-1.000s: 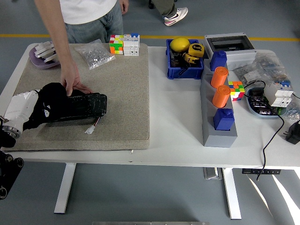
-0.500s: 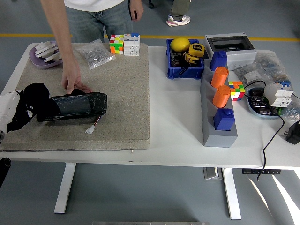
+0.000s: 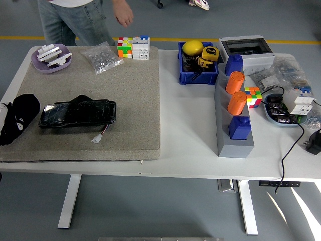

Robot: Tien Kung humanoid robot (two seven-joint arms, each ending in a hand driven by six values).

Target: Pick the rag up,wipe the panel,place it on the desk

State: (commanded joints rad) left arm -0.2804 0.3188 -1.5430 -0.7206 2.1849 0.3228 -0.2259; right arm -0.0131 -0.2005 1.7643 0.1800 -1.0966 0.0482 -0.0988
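the left hand (image 3: 4,116) barely shows at the frame edge; i cannot tell how its fingers stand. the black rag (image 3: 19,118) is at the end of the left arm, above the beige mat (image 3: 125,85), just left of the panel (image 3: 77,114). no writing is readable.

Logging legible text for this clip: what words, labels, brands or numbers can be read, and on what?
"5m": on the yellow and black tape measure in the blue bin; small, so uncertain.
White marks on the black rag: too small to read.
Circuit breakers at the right: any print is too blurred.
Nothing else is legible.
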